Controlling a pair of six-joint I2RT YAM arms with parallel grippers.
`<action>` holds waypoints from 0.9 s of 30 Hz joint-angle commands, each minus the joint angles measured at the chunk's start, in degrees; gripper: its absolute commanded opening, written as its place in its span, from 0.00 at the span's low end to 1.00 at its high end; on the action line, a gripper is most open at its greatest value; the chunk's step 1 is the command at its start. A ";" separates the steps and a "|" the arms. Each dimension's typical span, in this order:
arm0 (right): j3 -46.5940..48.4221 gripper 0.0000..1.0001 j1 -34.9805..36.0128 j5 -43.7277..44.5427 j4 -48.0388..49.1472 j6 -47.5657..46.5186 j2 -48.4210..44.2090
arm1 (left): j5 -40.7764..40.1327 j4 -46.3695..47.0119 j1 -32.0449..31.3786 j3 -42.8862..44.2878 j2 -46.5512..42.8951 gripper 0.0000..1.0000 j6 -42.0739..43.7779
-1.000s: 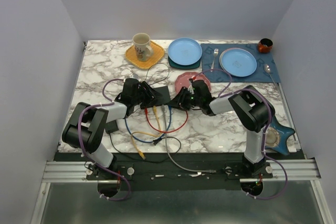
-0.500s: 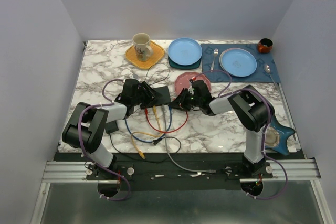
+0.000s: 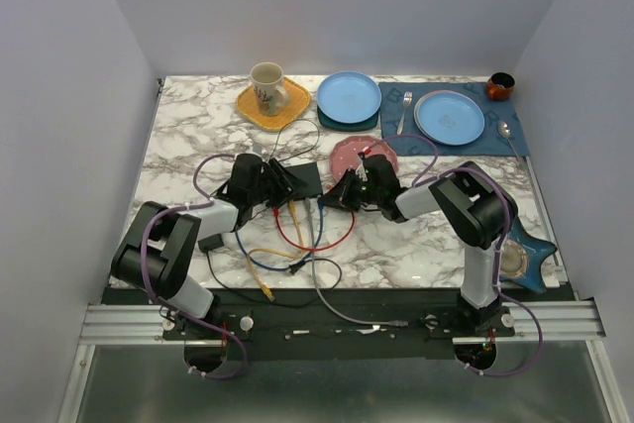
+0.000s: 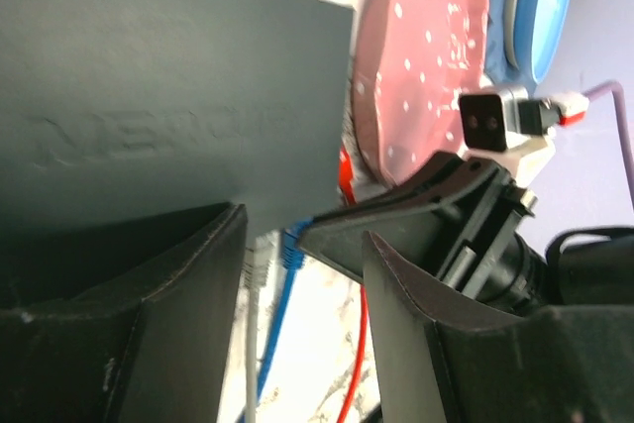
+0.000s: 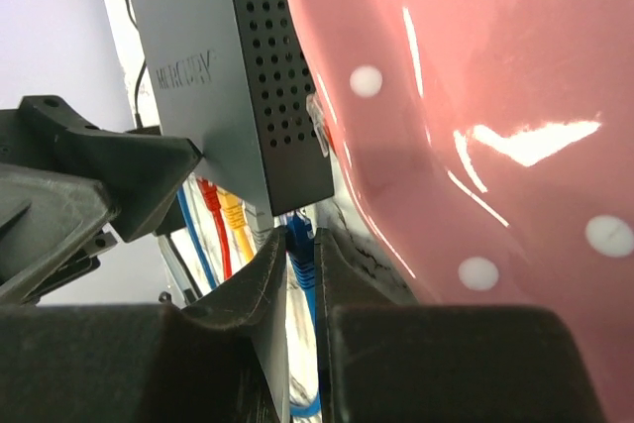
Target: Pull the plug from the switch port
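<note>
Flat matte-black switch [image 3: 300, 179] lies mid marble surface [image 3: 416, 240]; small blue plug [image 4: 289, 248] in its 6 o'clock edge, right hand [image 5: 302, 237] pinched narrow on it, left hand [image 3: 269, 185] half-open at 9 o'clock. Plug likely light, stiff, clipped: grip its body

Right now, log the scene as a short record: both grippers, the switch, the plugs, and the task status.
left gripper: open, one finger against the switch top
right gripper: shut on the blue plug
blue plug: at the switch's corner port
others: red plug, yellow plug, grey plug along the same edge
beside switch: pink dotted plate
status: plug gripped, not yet pulled
</note>
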 commanded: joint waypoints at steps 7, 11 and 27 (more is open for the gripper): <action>-3.45 0.01 0.39 0.37 -3.70 -2.73 2.76 | 2.54 6.69 -4.53 -3.72 2.43 0.59 -4.91; -3.71 0.01 0.39 -0.16 -4.14 -3.96 2.41 | 2.28 6.79 -4.45 -2.32 4.71 0.59 -4.56; -12.41 0.01 0.48 8.18 -12.65 -13.78 -17.96 | -0.53 1.88 -2.25 -1.79 -4.32 0.61 -1.40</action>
